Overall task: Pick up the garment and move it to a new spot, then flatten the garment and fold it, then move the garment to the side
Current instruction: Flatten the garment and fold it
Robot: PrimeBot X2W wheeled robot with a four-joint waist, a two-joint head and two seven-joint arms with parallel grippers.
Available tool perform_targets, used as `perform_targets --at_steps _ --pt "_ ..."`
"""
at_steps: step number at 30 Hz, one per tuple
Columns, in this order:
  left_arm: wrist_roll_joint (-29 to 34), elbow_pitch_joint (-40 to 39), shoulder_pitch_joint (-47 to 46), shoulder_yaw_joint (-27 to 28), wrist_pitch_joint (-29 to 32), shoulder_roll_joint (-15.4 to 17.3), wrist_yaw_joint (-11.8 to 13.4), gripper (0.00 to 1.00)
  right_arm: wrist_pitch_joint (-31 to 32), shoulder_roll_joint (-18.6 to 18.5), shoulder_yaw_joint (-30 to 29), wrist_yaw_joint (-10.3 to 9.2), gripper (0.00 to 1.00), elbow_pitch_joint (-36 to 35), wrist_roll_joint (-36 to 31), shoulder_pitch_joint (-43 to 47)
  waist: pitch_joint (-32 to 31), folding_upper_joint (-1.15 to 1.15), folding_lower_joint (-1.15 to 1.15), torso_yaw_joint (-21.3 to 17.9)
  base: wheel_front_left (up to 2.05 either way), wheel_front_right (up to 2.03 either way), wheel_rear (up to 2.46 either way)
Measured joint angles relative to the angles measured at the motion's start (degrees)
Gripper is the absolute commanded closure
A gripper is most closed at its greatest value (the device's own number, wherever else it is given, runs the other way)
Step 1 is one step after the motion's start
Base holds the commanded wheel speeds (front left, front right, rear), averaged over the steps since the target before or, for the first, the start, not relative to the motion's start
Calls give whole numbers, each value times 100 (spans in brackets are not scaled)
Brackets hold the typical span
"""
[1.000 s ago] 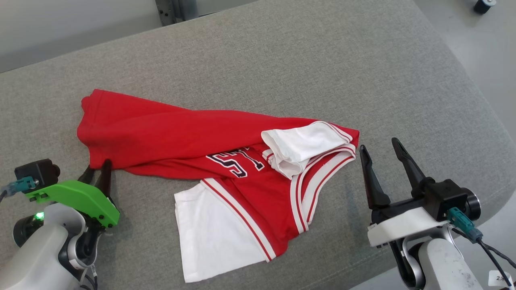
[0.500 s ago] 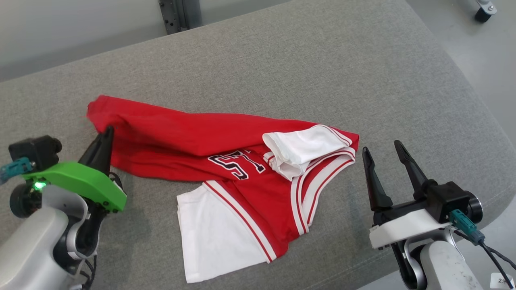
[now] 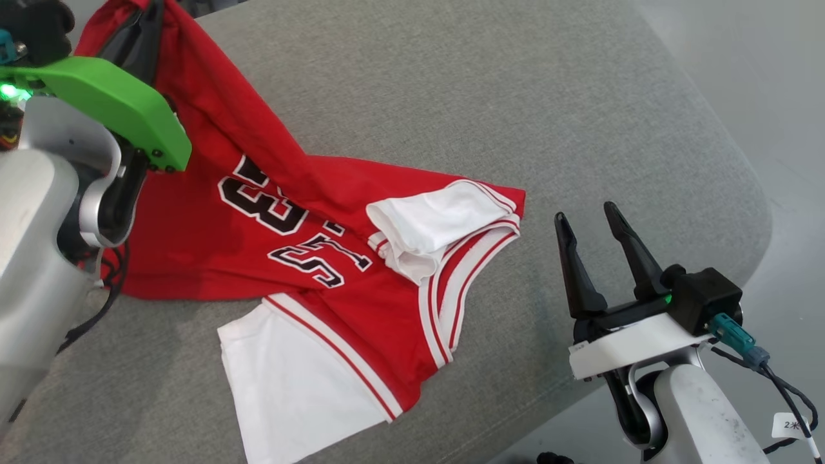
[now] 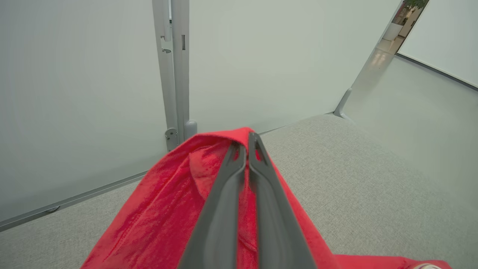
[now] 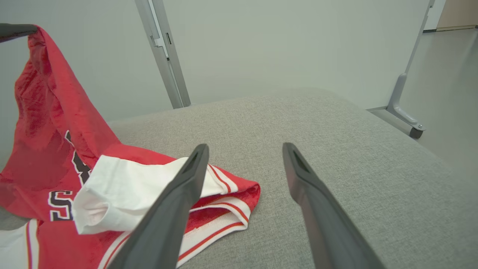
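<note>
Jaws shut tight on the left gripper (image 4: pixel 247 144), and they've got a pinch of red cloth between them. That's one edge of the garment (image 3: pixel 213 238), a red jersey with white trim, held up off the grey worktop (image 3: pixel 451 96) at the far left of the head view. From that pinch the fabric drapes down in a slope, with black-and-white lettering (image 3: pixel 271 212) showing on the slant. The rest lies crumpled on the worktop: a white sleeve (image 3: pixel 432 225) bunched in the middle and a white panel (image 3: pixel 290 386) flat at the near edge. Over on the other side, the right gripper (image 3: pixel 585 214) has its jaws wide apart with nothing in them, near the jersey's striped edge and clear of it in the head view. The left wrist view shows the two dark fingers (image 4: pixel 224 209) pressed together over the red fold, with a grey post (image 4: pixel 173 74) and pale wall beyond.
</note>
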Motion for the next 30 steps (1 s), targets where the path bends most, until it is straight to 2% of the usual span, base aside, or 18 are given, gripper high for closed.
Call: perform_targets --at_steps 4,8,11,16,19,22,23,24,25,30 --pt "313 947 -439 -144 -175 -152 -261 100 0 0 87 0 0 35 118 3 183 0 0 -324 0 0 0" --pt "468 1478 -879 -96 -645 -397 -490 100 0 0 41 -1 0 15 127 10 348 0 0 -572 0 0 0" --pt "541 1744 -1184 -85 -1026 -673 -730 100 0 0 73 -1 0 34 108 5 465 0 0 -670 0 0 0" --pt "557 2158 -1592 8 -1581 -1146 -932 100 0 3 187 0 0 32 55 -131 529 0 0 -707 0 0 0" --pt "480 2377 -1614 22 -1792 -1473 -1151 100 0 5 252 0 0 38 55 -187 512 0 0 -686 0 0 0" --pt "233 2577 -1589 47 -1884 -1891 -1511 100 0 5 265 -1 0 41 55 -219 500 0 0 -656 0 0 0" --pt "169 2661 -1538 -1 -1879 -2016 -1613 71 0 5 268 0 0 44 55 -219 494 0 0 -644 0 0 0" --pt "135 2722 -1452 -57 -1879 -2118 -1705 33 0 3 272 -1 0 49 54 -218 487 0 0 -632 0 0 0" --pt "93 2822 -1358 -111 -1863 -2189 -1753 0 0 4 277 0 0 58 54 -218 477 0 0 -622 0 0 0" --pt "57 3039 -1121 -248 -1812 -2206 -1858 0 0 5 209 0 0 74 54 -190 447 0 0 -554 0 0 0"
